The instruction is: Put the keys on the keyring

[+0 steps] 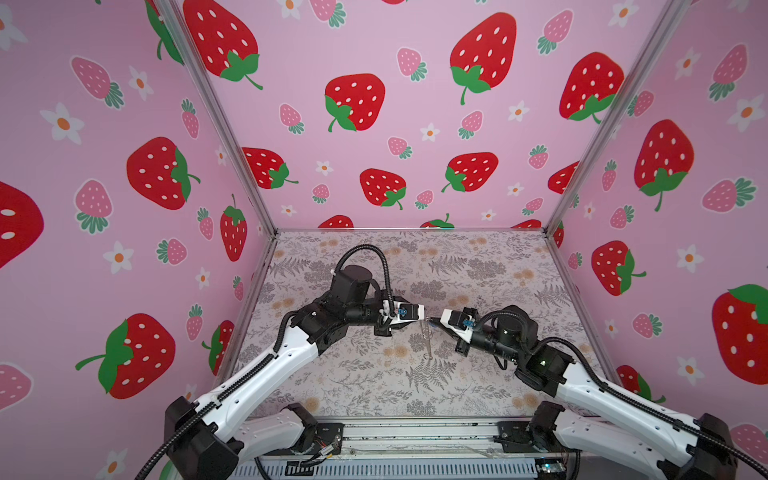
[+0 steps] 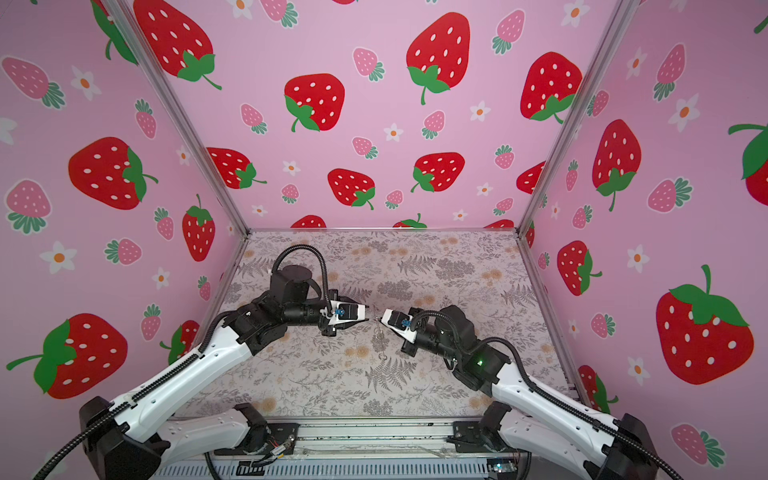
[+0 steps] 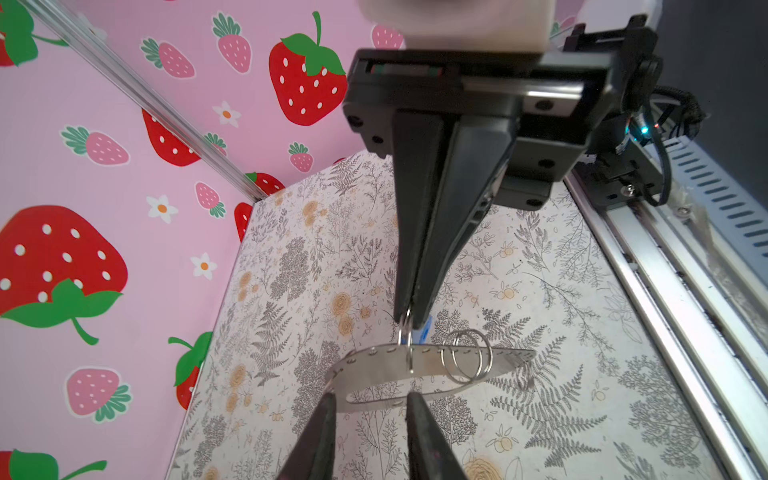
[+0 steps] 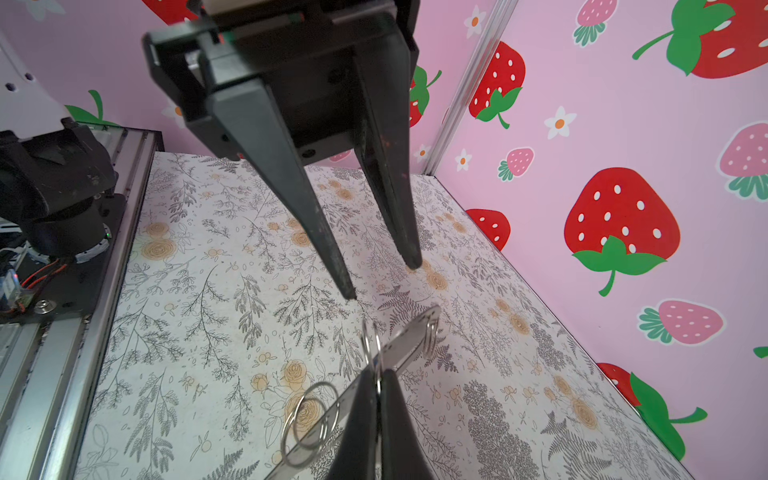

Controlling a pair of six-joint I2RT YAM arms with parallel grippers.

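we're looking at the middle of the tabletop (image 3: pixel 540 291). the right tool (image 3: pixel 409 311) is clenching a small ring (image 3: pixel 407 332) threaded thru the upper edge of the keyring (image 3: pixel 370 365), so the grey strap is hanging from that one pinch. in a top view the keyring (image 1: pixel 427 340) is showing edge-on btw the two tools. we can't tell if its low end is touching down. the left tool (image 4: pixel 382 280) is standing released, jaws apart w/ a clear gap, tips near the strap but not touching it as far as we're seeing. of the keys we're only getting a sliver of blue tag (image 3: pixel 427 327) just behind the right tool's tips. the metal key is hidden, so we can't tell whether it's threaded on.

risks, as we're judging them:
- the whole load is riding on one thin wire ring, so any wrist twist is prob swinging the strap out of line for the left tool.
- if the left tool is closing on the curved edge instead of flat across, the strap is likely squirting sideways.
- the loose pair of rings (image 3: pixel 465 357) is dangling close by & could be snagging a fingertip.
- w/ the tag hidden, we're risking knocking the key w/o seeing it.
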